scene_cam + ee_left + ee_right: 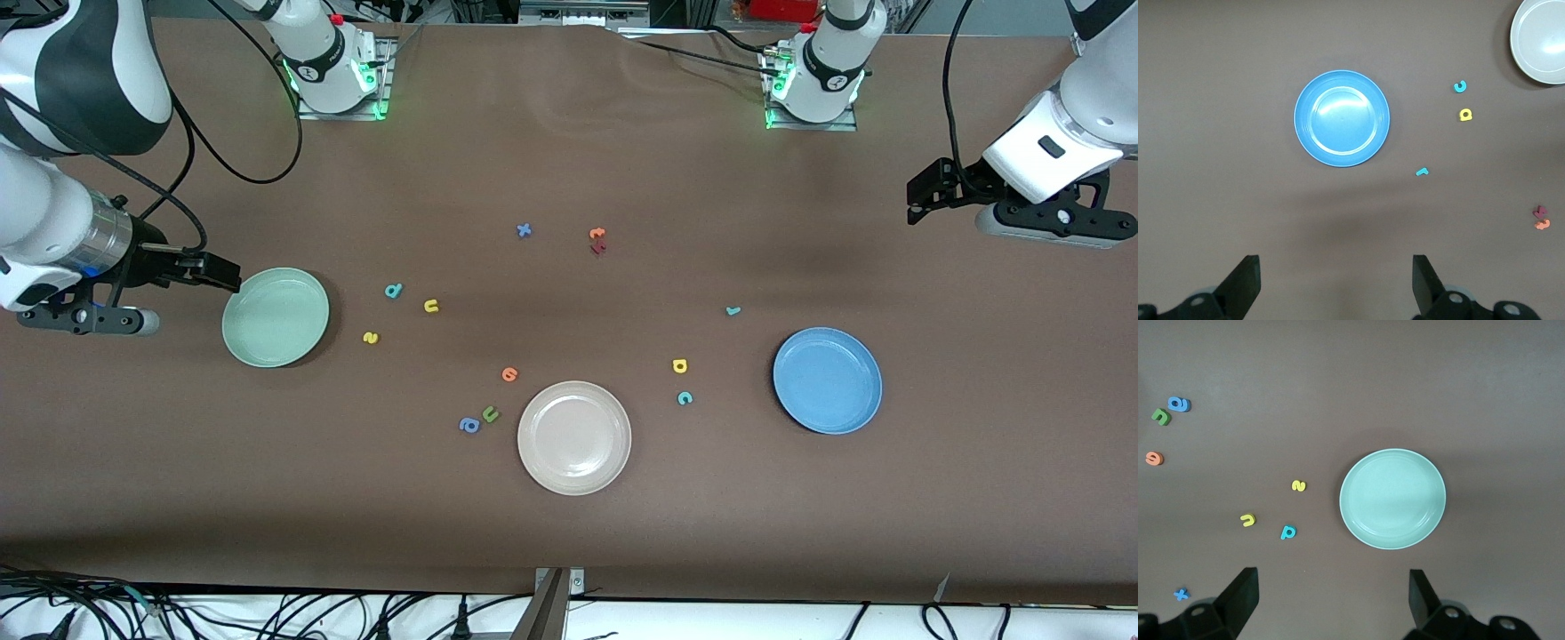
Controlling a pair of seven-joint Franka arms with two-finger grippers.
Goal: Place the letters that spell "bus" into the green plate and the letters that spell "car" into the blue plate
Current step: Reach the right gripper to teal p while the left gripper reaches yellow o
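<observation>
Waiting, fingers spread, empty: right gripper [233, 276] beside green plate [276, 317], left gripper [916, 203] aloft near blue plate [828, 380]. Teal b [393, 290], yellow u [431, 306], yellow s [371, 337] near green plate; yellow a [679, 365], teal c [685, 398], teal r [733, 310] near blue plate.

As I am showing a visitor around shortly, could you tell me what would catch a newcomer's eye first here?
Three round shallow plates on the brown table: a mint-green plate toward the right arm's end, a blue plate toward the left arm's end, and a cream-white plate between them, nearest the front camera. Tiny coloured toy letters lie scattered between the plates.
</observation>
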